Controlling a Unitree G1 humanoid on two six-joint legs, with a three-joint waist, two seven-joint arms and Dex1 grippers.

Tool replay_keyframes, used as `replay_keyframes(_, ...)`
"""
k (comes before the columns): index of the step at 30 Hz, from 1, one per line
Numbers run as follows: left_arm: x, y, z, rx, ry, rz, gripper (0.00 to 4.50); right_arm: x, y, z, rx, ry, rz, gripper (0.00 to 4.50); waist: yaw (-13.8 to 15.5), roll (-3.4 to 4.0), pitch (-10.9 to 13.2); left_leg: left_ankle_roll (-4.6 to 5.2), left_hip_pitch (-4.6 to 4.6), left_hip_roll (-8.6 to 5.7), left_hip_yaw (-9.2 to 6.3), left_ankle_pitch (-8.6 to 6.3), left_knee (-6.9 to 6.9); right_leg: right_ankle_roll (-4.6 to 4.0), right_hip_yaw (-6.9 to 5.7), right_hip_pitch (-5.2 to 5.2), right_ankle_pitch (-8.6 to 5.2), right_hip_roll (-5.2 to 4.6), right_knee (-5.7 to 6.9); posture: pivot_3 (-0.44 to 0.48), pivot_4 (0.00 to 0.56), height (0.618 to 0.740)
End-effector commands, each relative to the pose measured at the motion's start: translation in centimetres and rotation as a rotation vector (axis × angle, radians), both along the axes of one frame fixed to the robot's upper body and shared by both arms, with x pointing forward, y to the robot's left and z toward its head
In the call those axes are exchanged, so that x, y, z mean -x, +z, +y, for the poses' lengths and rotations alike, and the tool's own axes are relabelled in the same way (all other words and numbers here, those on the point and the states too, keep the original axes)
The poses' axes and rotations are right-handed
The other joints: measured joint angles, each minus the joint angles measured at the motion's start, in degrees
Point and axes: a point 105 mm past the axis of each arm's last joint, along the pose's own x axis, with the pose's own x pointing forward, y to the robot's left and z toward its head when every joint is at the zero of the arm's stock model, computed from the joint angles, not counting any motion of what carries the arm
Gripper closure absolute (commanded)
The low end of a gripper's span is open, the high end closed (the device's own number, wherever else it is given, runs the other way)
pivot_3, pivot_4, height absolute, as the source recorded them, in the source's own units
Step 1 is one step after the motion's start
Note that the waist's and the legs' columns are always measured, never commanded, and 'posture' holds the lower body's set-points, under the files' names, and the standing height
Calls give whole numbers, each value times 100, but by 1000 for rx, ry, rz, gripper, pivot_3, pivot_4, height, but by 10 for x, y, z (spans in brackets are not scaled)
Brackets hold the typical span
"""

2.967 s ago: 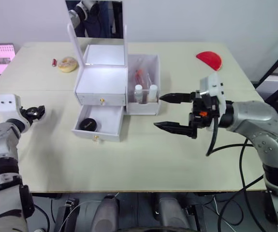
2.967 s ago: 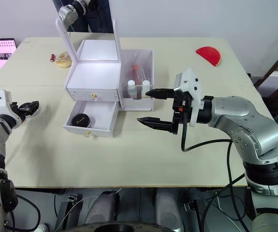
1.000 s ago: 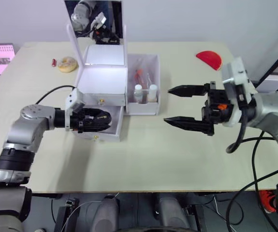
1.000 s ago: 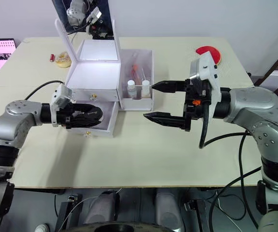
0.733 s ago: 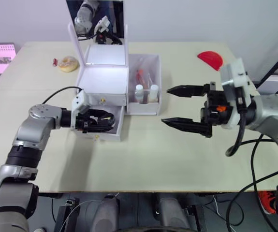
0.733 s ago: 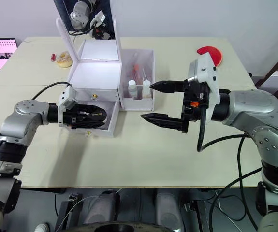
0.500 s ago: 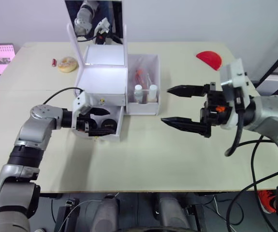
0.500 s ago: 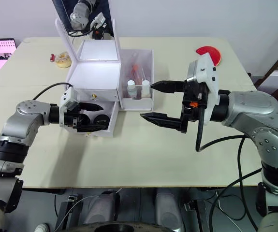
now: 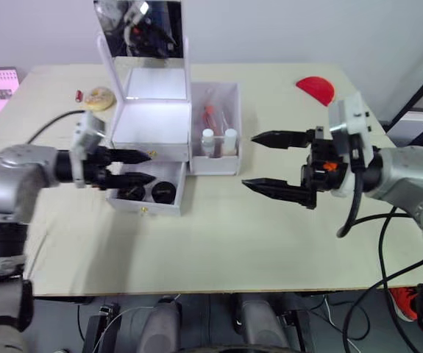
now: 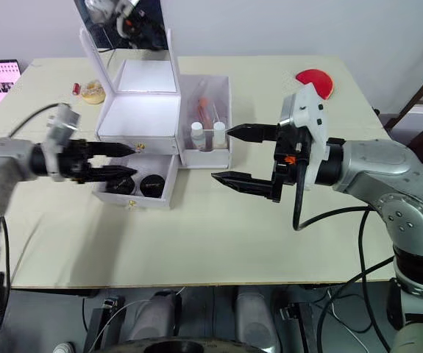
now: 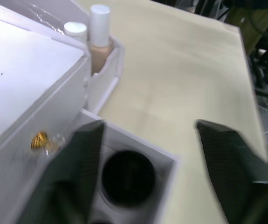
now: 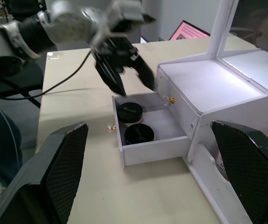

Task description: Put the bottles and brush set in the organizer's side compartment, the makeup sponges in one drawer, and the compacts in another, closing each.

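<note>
- White plastic organizer [image 9: 156, 125] stands mid-counter [image 9: 218, 235] in the left eye view, mirror upright at the back. Lower drawer [image 9: 146, 197] is pulled out with both compacts [image 9: 163, 192] lying side by side in it; upper drawer shut.
- Same view: two bottles [image 9: 219, 141] stand at the front of the side compartment [image 9: 215, 138], brush set [image 9: 212, 114] behind them.
- Same view: left tool [image 9: 139, 167] hovers over the open drawer's back edge, fingers apart, holding nothing. Right tool [image 9: 264, 162] hangs just beside the side compartment, fingers wide apart, empty.
- Same view: red half-round case [image 9: 315, 90] and yellowish disc [image 9: 101, 97] lie at the counter's far corners.
- Left wrist view: one compact [image 11: 127, 173] sits in the drawer between the spread fingers; gold knob [image 11: 40, 139] on the shut drawer; beige bottle [image 11: 100, 44] in the bin.
- Right wrist view: both compacts [image 12: 133, 122] in the open drawer, left tool [image 12: 131, 79] above them.
</note>
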Motion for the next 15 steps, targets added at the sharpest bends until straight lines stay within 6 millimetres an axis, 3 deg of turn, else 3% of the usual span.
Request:
replay_keyframes(1,25,-1,11,-61,-23,28,3388,3,10,-4,-8,-5,-54,0,-13,1,1,0,-2,0,0,0,-1,-1,0,-2,-1,0,-1,0,150,739)
replay_keyframes(3,32,-12,19,-133,-9,44,4375,3,9,-5,-7,-7,-53,0,7,2,1,0,-4,0,1,0,0,-1,1,-3,-2,-1,-3,0,150,739)
replay_keyframes(8,35,-42,32,-317,8,14,4449,2,8,-6,-8,-3,-52,0,78,3,2,0,-6,0,1,0,5,5,0,-3,-5,-2,-4,0,150,739)
replay_keyframes(15,16,-69,23,-427,34,-85,4449,3,8,-4,-17,-2,-53,0,65,3,2,0,-6,0,2,0,1,-10,0,-4,4,-1,-5,0,150,739)
